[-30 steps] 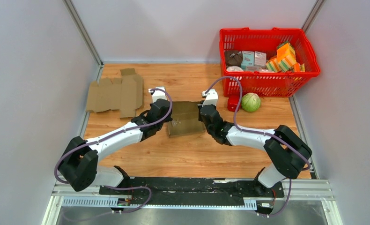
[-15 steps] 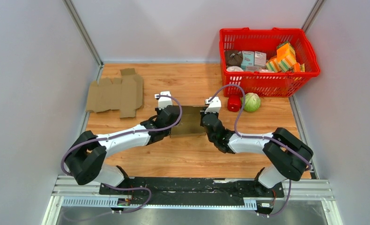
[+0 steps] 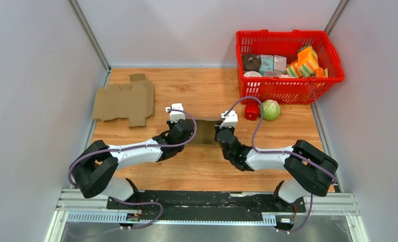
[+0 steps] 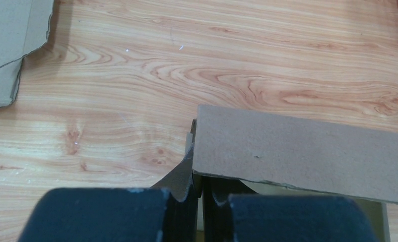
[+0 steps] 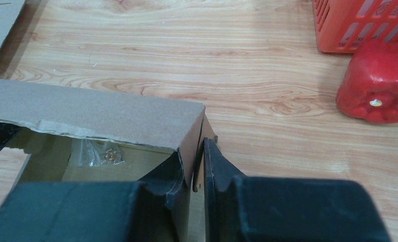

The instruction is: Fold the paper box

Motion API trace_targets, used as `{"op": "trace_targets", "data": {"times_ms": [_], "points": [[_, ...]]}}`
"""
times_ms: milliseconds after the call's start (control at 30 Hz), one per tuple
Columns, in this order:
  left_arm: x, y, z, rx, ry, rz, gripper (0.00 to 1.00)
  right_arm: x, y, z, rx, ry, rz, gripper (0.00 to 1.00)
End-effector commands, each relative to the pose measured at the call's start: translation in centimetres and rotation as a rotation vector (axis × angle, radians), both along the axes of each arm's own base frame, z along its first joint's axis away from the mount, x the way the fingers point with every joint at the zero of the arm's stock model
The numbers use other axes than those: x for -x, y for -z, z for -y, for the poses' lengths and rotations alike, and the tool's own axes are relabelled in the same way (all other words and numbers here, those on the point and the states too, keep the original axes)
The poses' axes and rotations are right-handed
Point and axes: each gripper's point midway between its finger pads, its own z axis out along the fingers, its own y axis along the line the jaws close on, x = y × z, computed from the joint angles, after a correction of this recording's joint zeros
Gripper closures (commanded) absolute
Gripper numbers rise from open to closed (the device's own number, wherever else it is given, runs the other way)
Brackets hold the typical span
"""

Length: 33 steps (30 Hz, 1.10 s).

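The brown paper box [image 3: 205,132] stands on the wooden table between my two grippers, its far wall raised. The left gripper [image 3: 189,133] is shut on the box's left side wall; in the left wrist view its fingertips [image 4: 199,184] pinch the cardboard edge under the flap [image 4: 297,151]. On the other side, the right gripper [image 3: 220,135] holds the right side wall, with the double cardboard layer pressed between its fingers [image 5: 194,161]. Inside the box [image 5: 96,113] lies a small clear bag [image 5: 98,154].
A flat unfolded cardboard blank [image 3: 124,100] lies at the back left. At the back right stands a red basket [image 3: 287,60] full of groceries. In front of it sit a green cabbage [image 3: 270,109] and a red pepper [image 3: 252,111], close to the right arm.
Both grippers have drawn toward the near edge with the box between them. The box now looks narrower from above, with its far wall tipped up.
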Motion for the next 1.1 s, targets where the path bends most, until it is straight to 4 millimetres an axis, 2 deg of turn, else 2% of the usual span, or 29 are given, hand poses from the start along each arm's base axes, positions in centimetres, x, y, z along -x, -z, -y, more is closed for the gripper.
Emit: {"op": "trace_targets", "data": {"times_ms": [0,67,167,200,233,267,300,333,367,433,467,500,533,567,600,633,667,733,767,800,833,900,967,1000,1067], "points": [[0.7,1.1,0.9,0.048,0.038,-0.008,0.94,0.8,-1.1,0.0,-0.075,0.020,0.018,0.84],[0.8,1.1,1.0,0.055,0.045,-0.003,0.93,1.2,-1.3,0.3,-0.089,0.018,0.006,0.80],[0.9,1.3,0.8,0.050,0.044,0.001,0.94,2.4,-0.8,0.8,-0.088,-0.004,-0.032,0.64],[1.0,1.6,0.7,0.041,0.048,-0.001,0.94,3.0,-0.5,0.9,-0.106,-0.011,-0.054,0.55],[1.0,1.6,0.7,0.042,0.050,0.000,0.94,3.8,0.3,1.5,-0.078,-0.013,-0.092,0.50],[1.0,1.7,0.7,0.040,0.052,-0.002,0.94,4.5,-0.7,1.6,-0.112,-0.029,-0.096,0.46],[1.0,1.6,0.8,0.041,0.054,-0.002,0.94,5.5,-0.7,1.5,-0.143,-0.041,-0.125,0.38],[1.1,1.7,0.8,0.041,0.058,-0.002,0.94,6.8,0.7,2.5,-0.090,-0.047,-0.189,0.36],[1.2,1.7,0.9,0.037,0.062,-0.002,0.94,7.8,-0.7,2.6,-0.137,-0.080,-0.198,0.34],[1.2,1.5,0.9,0.023,0.071,0.005,0.95,9.8,-0.2,4.6,-0.108,-0.064,-0.291,0.23],[1.4,1.5,1.0,0.012,0.073,0.007,0.94,10.3,-0.7,4.8,-0.125,-0.087,-0.306,0.20],[1.3,1.5,1.0,0.009,0.071,0.008,0.94,9.9,-2.9,5.5,-0.184,-0.093,-0.290,0.15],[1.3,1.5,1.1,0.010,0.073,0.007,0.94,10.8,-3.8,5.4,-0.196,-0.151,-0.356,0.12],[1.3,1.6,1.1,0.010,0.076,0.005,0.94,10.7,-5.1,5.4,-0.233,-0.177,-0.375,0.08],[1.5,1.6,1.2,0.008,0.082,0.003,0.94,9.1,-5.9,7.1,-0.282,-0.123,-0.397,0.07],[1.5,1.7,1.3,0.006,0.084,0.003,0.93,9.8,-6.3,6.0,-0.321,-0.220,-0.470,0.06],[1.5,1.7,1.4,0.004,0.086,0.002,0.92,8.7,-8.7,5.7,-0.354,-0.244,-0.446,0.05],[1.7,1.6,1.4,0.001,0.089,0.004,0.87,7.0,-8.0,4.6,-0.348,-0.286,-0.533,0.04],[1.7,1.5,1.5,0.002,0.092,0.005,0.84,5.8,-10.0,3.8,-0.324,-0.322,-0.506,0.03],[1.7,1.3,1.6,0.005,0.095,0.009,0.79,5.5,-10.2,3.3,-0.297,-0.347,-0.528,0.03],[1.8,1.2,1.7,0.002,0.106,0.005,0.76,4.8,-8.7,2.3,-0.270,-0.359,-0.574,0.03],[2.1,0.9,1.7,-0.002,0.117,0.011,0.67,3.6,-8.4,1.2,-0.274,-0.392,-0.555,0.04],[2.9,1.4,1.3,-0.010,0.136,-0.003,0.62,2.5,-7.2,0.2,-0.249,-0.415,-0.566,0.05],[3.2,1.0,1.2,0.005,0.145,0.004,0.59,2.3,-7.1,-0.4,-0.237,-0.430,-0.567,0.06],[4.2,1.2,0.9,0.022,0.170,-0.004,0.56,1.9,-5.4,-0.8,-0.210,-0.419,-0.599,0.07]]}}
